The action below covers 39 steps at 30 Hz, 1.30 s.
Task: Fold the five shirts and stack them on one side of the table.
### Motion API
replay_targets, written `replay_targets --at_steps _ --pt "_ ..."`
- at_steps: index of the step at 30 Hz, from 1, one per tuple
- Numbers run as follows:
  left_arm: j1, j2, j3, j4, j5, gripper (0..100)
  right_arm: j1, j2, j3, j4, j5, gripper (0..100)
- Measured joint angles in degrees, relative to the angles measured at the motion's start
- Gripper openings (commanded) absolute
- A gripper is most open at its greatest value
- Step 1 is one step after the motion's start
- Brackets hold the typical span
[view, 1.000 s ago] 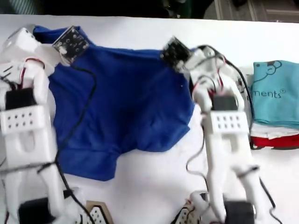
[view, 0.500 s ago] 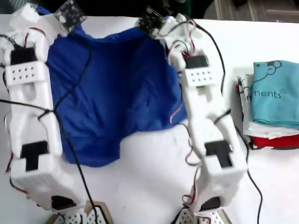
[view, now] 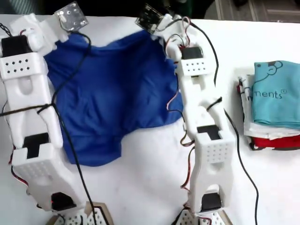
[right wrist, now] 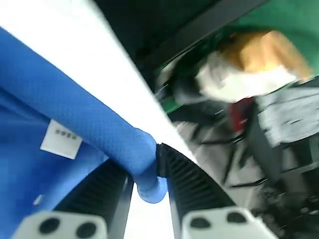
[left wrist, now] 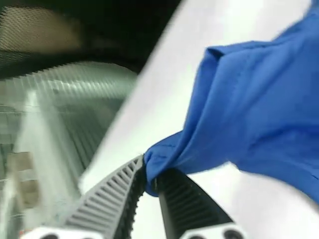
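at far table (view: 150, 180) edge, l gripper (left wrist: 151, 175) & r gripper (right wrist: 148, 167) each pinch blue shirt (view: 117, 93) (long axis far-to-near).

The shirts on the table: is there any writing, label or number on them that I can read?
Teal shirt atop the stack: dark lettering, cut off at the shirt's edge; no whole word reads.
Blue shirt, white tag inside the collar: print too small to read.
No numbers.
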Motion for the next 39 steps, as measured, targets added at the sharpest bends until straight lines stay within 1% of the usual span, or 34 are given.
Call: replay_targets --at_steps 7,11,14,17,20,24,30,34,39 --pt "0.0 0.0 -2.4 22.2 0.0 2 2.4 0.0 0.0 16.8 0.0 1.9" --pt "-0.9 0.0 0.2 25.4 0.5 2 3.9 0.0 -0.1 24.8 0.0 1.9" --pt "-1.6 -0.3 3.7 25.7 0.7 2 4.4 0.0 -0.1 28.9 0.0 1.9" --pt "-1.7 -2.7 4.6 25.7 1.8 2 4.9 -0.2 -0.7 31.4 0.0 1.9" --pt "-1.7 -8.0 4.6 25.5 4.5 2 5.6 -3.8 -0.7 33.6 -2.8 1.9" --pt "-1.7 -15.3 2.1 22.2 8.0 2 7.2 -14.8 -0.7 36.3 -5.8 1.9" --pt "-1.7 -23.6 -5.7 15.7 12.8 2 10.5 -34.9 -0.8 42.2 -6.0 1.9" --pt "-1.6 -27.6 -11.4 13.3 13.6 2 13.8 -46.9 -1.1 45.5 -6.0 1.9" --pt "-1.6 -31.7 -18.3 11.7 13.7 2 18.1 -58.6 -1.1 48.3 -6.0 1.9"
